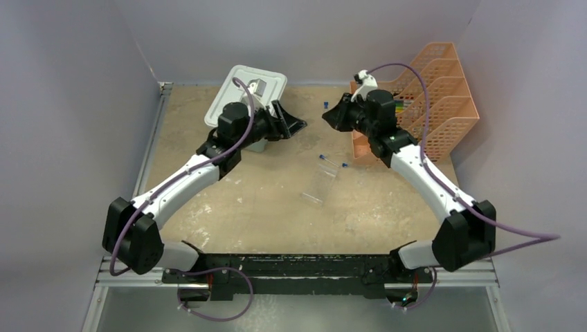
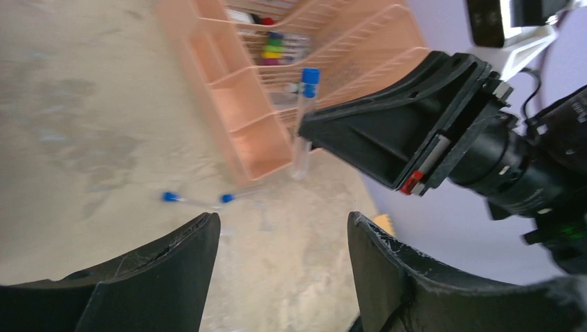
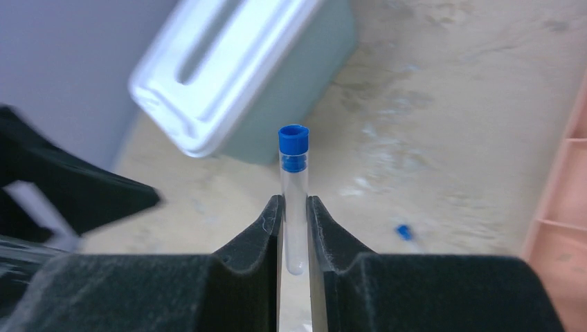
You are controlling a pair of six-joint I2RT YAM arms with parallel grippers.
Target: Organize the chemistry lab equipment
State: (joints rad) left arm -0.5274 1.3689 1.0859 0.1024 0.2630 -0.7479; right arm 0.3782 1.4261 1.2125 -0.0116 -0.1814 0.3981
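The table [image 1: 242, 214] is a worn beige board, and both arms reach over it from their bases at the near edge. The left arm [image 1: 183, 181] stretches forward and to the right, with its elbow low and its wrist turned toward the middle. The right arm [image 1: 426, 176] leans forward and to the left in a mirrored pose, so the two wrists face each other over the far half of the table. The orange mesh tray [image 1: 443, 90] stands at the far right, behind the right wrist. A white lidded box [image 1: 246, 90] sits at the far left, partly hidden by the left wrist. The clear rack [image 1: 320, 183] lies flat near the centre of the table, apart from both arms. The left gripper [image 2: 280, 266] is wide open and holds nothing, and its fingers point at the other gripper. The right gripper [image 3: 294, 225] is closed on a blue-capped tube [image 3: 294, 176]; it pinches the lower part of the tube, so the cap sticks out past the fingertips and above the table. Two loose tubes [image 2: 197, 200] lie on the table just beyond the rack.
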